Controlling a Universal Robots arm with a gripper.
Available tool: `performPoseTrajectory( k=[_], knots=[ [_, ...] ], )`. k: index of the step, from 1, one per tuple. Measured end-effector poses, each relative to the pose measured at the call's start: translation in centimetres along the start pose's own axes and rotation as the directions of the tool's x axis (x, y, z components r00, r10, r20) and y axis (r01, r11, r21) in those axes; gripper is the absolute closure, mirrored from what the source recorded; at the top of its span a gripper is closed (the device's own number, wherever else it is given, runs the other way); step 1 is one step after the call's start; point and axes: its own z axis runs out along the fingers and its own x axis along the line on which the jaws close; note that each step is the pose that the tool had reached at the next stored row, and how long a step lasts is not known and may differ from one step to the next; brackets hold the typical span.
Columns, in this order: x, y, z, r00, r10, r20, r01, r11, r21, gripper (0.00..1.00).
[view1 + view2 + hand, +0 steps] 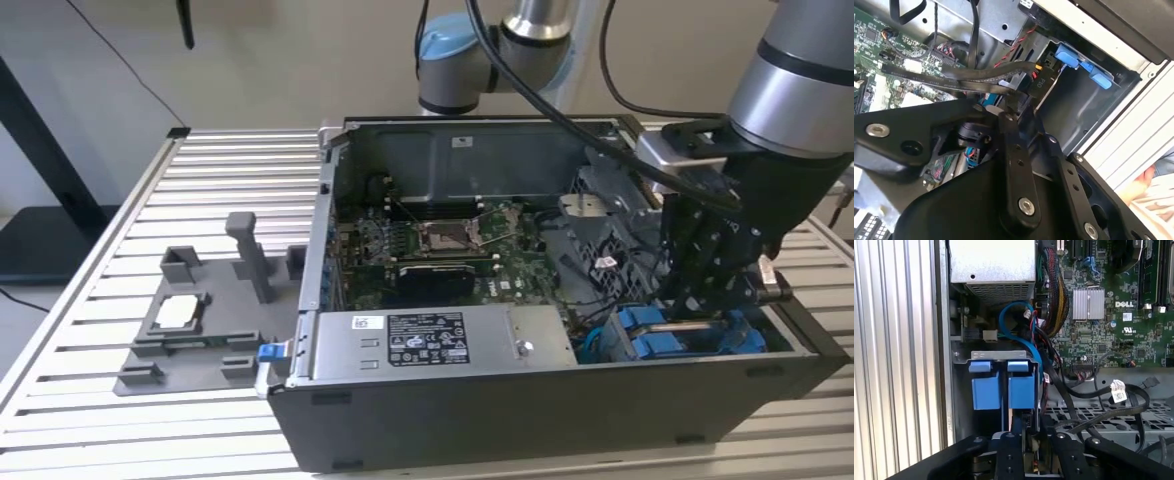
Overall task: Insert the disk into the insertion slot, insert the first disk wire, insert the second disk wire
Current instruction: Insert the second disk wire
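Two blue carriers in the bay

Two bright blue carrier frames sit side by side in the insertion slot (999, 360) at the open computer case's (534, 410) front corner. Reaching steeply down, the gripper (1029, 440) hovers just above them; finger spread unclear.

The disk (694, 335), held in its bright blue carrier, sat upright in the insertion slot (999, 356) at the open computer case's front corner, on the exterior view's right. A blue wire (1021, 325) curved from the circuit board toward the carrier's top.
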Motion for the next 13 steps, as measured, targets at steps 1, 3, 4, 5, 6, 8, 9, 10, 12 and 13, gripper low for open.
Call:
performPoseTrajectory(
  k=[1,3,4,5,6,8,9,10,12,13],
  knots=[
    [0.00,0.00,-0.12,1.0000,0.000,-0.0011,0.000,1.0000,0.0000,0.70],
    [0.01,-0.01,-0.62,1.0000,0.000,-0.0008,0.000,1.0000,0.0000,0.70],
    [0.01,-0.01,-0.97,1.0000,0.000,-0.0010,0.000,1.0000,0.0000,0.70],
    [0.02,-0.02,-1.35,1.0000,0.000,-0.0011,0.000,1.0000,0.0000,0.70],
    [0.02,-0.03,-1.77,1.0000,0.000,-0.0009,0.000,1.0000,0.0000,0.70],
    [0.03,-0.05,-2.60,1.0000,0.000,-0.0011,0.000,1.0000,0.0000,0.70],
    [0.03,-0.06,-2.97,1.0000,0.000,-0.0010,0.000,1.0000,0.0000,0.70],
    [0.03,-0.07,-3.29,1.0000,0.000,-0.0010,0.000,1.0000,0.0000,0.70],
    [0.03,-0.08,-3.82,1.0000,0.000,-0.0011,0.000,1.0000,0.0000,0.70],
    [0.04,-0.09,-4.08,1.0000,0.000,-0.0009,0.000,1.0000,0.0000,0.70]
  ],
)
